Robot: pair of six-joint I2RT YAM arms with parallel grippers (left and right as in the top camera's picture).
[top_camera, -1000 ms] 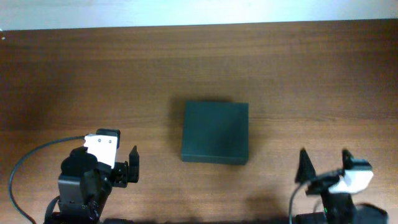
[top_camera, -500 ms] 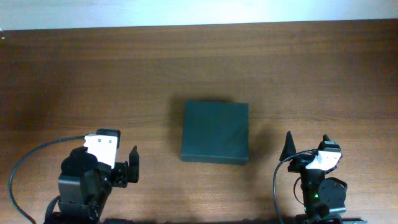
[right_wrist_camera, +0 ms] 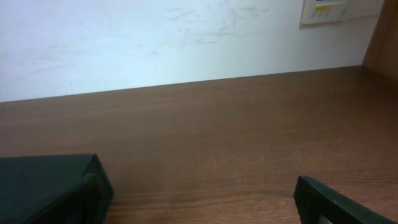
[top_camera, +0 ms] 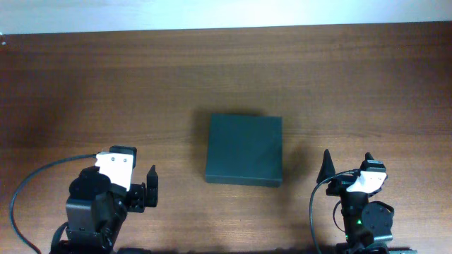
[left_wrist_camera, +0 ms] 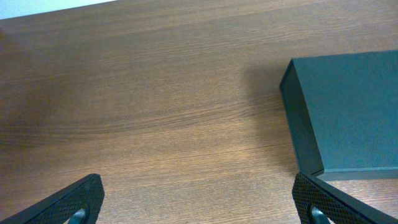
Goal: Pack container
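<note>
The container is a dark green-black rectangular box, lying shut in the middle of the wooden table. It also shows at the right of the left wrist view and at the lower left of the right wrist view. My left gripper is open and empty, near the front edge, left of the container; its fingertips span bare wood. My right gripper is open and empty, right of the container's front corner; in the right wrist view it holds nothing.
The brown wooden table reaches back to a white wall. A wall plate is at the upper right of the right wrist view. A black cable loops by the left arm.
My right arm has moved left and forward toward the container's right side over the last second, then held still. The left arm and the container have not moved.
</note>
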